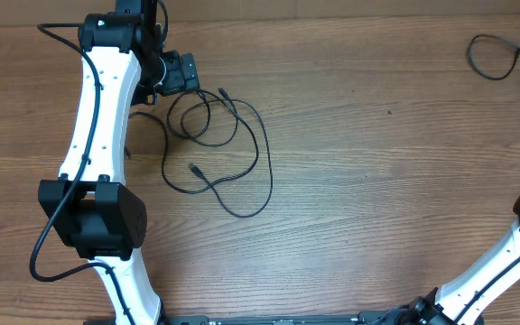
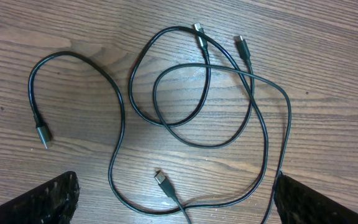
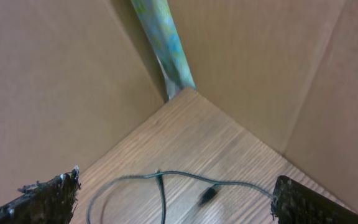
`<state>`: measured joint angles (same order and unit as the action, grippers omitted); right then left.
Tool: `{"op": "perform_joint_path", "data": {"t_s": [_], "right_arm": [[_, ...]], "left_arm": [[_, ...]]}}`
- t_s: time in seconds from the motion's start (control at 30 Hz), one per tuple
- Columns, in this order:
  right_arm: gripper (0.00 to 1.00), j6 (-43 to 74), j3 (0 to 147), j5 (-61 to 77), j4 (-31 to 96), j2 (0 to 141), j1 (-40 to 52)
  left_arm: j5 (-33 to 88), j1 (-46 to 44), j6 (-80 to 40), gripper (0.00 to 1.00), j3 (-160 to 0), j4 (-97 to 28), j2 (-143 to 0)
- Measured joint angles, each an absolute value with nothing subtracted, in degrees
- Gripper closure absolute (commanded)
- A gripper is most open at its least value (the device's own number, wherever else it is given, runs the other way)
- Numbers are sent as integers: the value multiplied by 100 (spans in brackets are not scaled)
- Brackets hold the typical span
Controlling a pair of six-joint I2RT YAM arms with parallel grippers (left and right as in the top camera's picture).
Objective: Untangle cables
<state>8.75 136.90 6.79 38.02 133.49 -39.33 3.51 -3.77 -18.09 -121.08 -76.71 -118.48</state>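
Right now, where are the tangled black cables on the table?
In the overhead view, the tangled cables lie on the left half of the table, directly beside the open left gripper, and far from the other cable in the far right corner.

You've got two thin black cables point(image 2: 169, 125) lying slack and flat on the wooden table point(image 2: 328, 37), loops crossing one another; four small plug ends point(image 2: 42, 134) lie loose, one silvery-tipped

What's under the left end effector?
Below the left end effector: the cables, looped over each other on the wooden table, four plug ends showing. Overhead, the left arm covers part of one loop.
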Motion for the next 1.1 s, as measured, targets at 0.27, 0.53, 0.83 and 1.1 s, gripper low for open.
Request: {"op": "perform_joint_path", "data": {"t_s": [0.27, 0.53, 0.83, 1.1], "right_arm": [[0, 801, 13690, 657, 5116, 13353, -3922], [0, 744, 13677, 416, 6897, 13358, -3922], [0, 749, 13574, -242, 8055, 13369, -3922], [0, 751, 12112, -543, 7284, 13393, -3922]], "left_arm": [[351, -377, -1809, 0, -12108, -7669, -11848], [351, -377, -1809, 0, -12108, -7671, -11848], [351, -377, -1809, 1, -12108, -7671, -11848], [351, -377, -1809, 0, -12108, -7671, -11848]]}}
